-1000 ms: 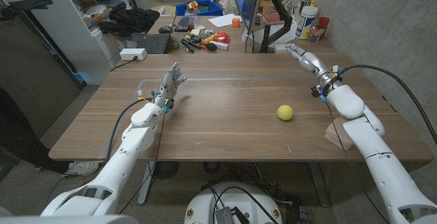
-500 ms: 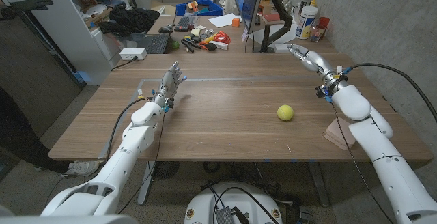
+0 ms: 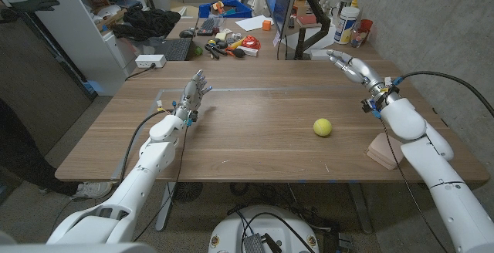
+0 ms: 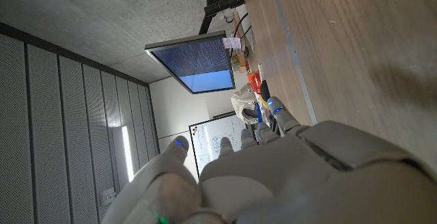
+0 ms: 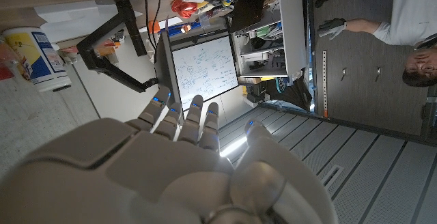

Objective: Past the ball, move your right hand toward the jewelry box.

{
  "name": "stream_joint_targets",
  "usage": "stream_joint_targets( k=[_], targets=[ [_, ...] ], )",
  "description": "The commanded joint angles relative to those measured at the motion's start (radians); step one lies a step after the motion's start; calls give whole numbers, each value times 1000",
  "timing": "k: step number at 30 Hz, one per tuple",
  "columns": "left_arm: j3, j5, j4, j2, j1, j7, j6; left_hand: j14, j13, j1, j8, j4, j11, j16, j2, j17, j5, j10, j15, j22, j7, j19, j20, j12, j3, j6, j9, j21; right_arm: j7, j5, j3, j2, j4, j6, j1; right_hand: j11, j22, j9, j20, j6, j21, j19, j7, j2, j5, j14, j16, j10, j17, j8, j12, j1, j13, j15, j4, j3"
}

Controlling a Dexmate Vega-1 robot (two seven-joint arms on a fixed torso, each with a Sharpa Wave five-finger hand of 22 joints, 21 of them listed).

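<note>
The right arm partly covers the jewelry box (image 3: 384,150) at the tabletop's (image 3: 255,129) right edge. The tennis ball (image 3: 323,127) lies nearby. The right robot hand (image 3: 349,65) and left robot hand (image 3: 194,95) are spread, empty.

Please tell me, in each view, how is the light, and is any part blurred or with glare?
Head view: even light, sharp; the ball casts a soft shadow on the table. Left wrist view: the left hand up close looks soft; the monitor glows. Right wrist view: the right hand is slightly blurred; the whiteboard is bright.
</note>
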Motion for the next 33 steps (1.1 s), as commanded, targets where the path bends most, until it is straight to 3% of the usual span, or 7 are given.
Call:
stream_joint_targets(
  k=[1, 33],
  targets=[
    [3, 6, -16, 1, 5, 8, 9, -28, 5, 4, 8, 2, -2, 4, 7, 3, 7, -26, -28, 5, -2, -109, -17, 4, -2, -36, 4, -4, -19, -54, 30, -11, -44, 17, -37, -4, 5, 5, -54, 12, -3, 3, 2, -3, 1, 8, 1, 9, 2, 2, 4, 6, 2, -33, -6, 1],
    [10, 16, -38, 1, 10, 20, 19, -28, 5, 6, 7, 1, 0, 4, 8, 3, 9, -27, -28, 6, -2, -107, -17, 4, -8, -36, 4, -12, -52, -137, 131, -12, -121, 44, -136, -12, 5, 5, -56, 32, -12, 15, 0, -4, 2, 22, -1, 24, 1, -1, 3, 13, 1, -37, -13, -2]
  ],
)
